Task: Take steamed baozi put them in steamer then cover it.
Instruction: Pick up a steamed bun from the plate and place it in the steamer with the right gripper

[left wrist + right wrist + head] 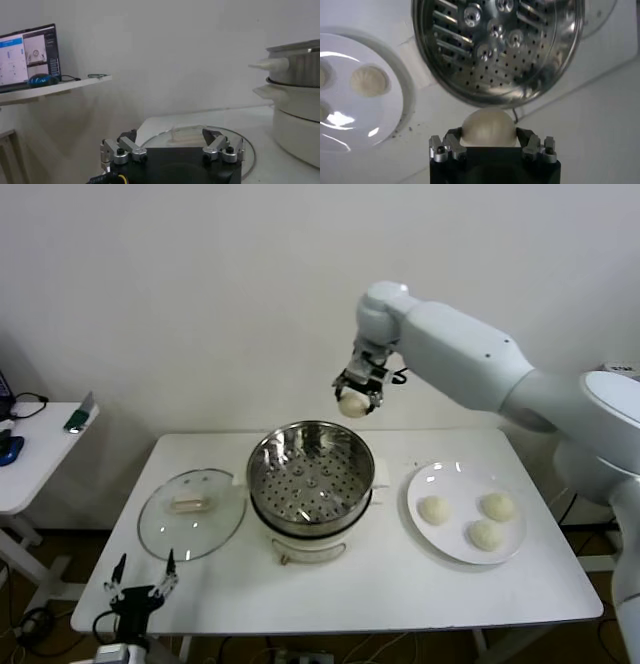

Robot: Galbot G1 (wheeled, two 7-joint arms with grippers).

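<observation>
One baozi [351, 405] was held pinched in the right gripper [356, 396], high above the far rim of the steamer [311, 471]. It was judged that the bun should be carried over the middle of the perforated floor and lowered close before it was let go, so that it would not bounce. Three baozi [484, 534] were counted on the plate [428, 542], four in all. One cover [191, 513] lay beside the steamer. The left gripper [143, 592] was kept low, its fingers spread.
</observation>
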